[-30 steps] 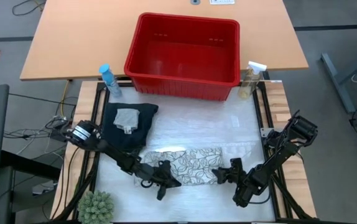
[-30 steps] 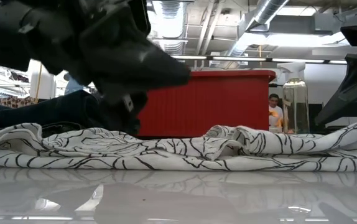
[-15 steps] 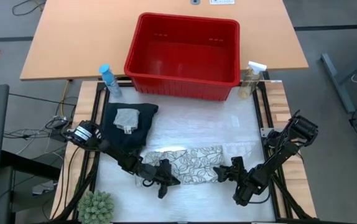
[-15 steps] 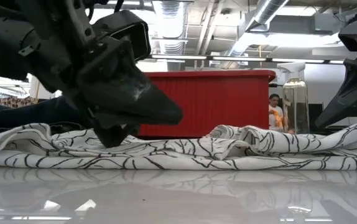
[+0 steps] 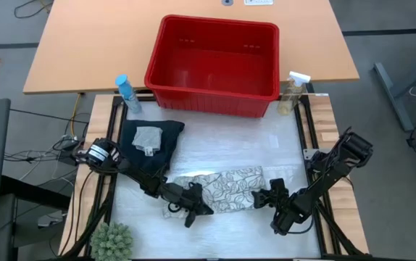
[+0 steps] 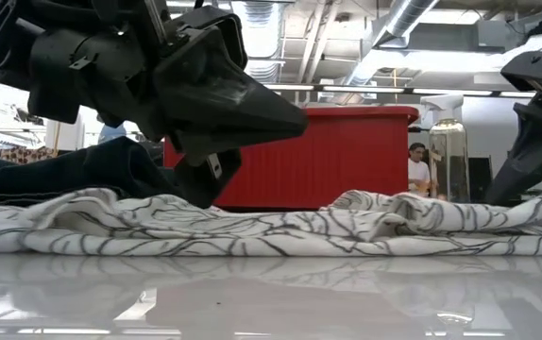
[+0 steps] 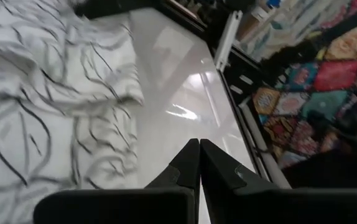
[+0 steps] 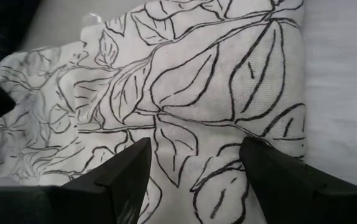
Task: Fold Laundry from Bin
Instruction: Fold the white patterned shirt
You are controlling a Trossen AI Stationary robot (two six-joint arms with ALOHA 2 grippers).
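The red bin (image 5: pixel 214 64) is the biggest thing here, sitting at the far end of my white table (image 5: pixel 230 148), between a blue-capped spray bottle (image 5: pixel 127 93) and a clear spray bottle (image 5: pixel 293 93). Nearer to me on my left lie the dark trousers (image 5: pixel 146 148), folded, with the small grey cloth (image 5: pixel 148 138) resting on top. The white leaf-print cloth (image 5: pixel 226 190) lies rumpled across the near part of the table, stretched between my two grippers. My left gripper (image 5: pixel 192 209) is raised above the cloth's left end; in my left wrist view its fingers (image 7: pixel 194 163) are pressed tight together with nothing between them, pointing across bare table beside the cloth. My right gripper (image 5: pixel 264 200) hangs over the cloth's right end, its fingers (image 8: pixel 125 171) spread wide with the leaf print showing in the gap. A small green plant (image 5: pixel 112 241) stands at my near left corner.
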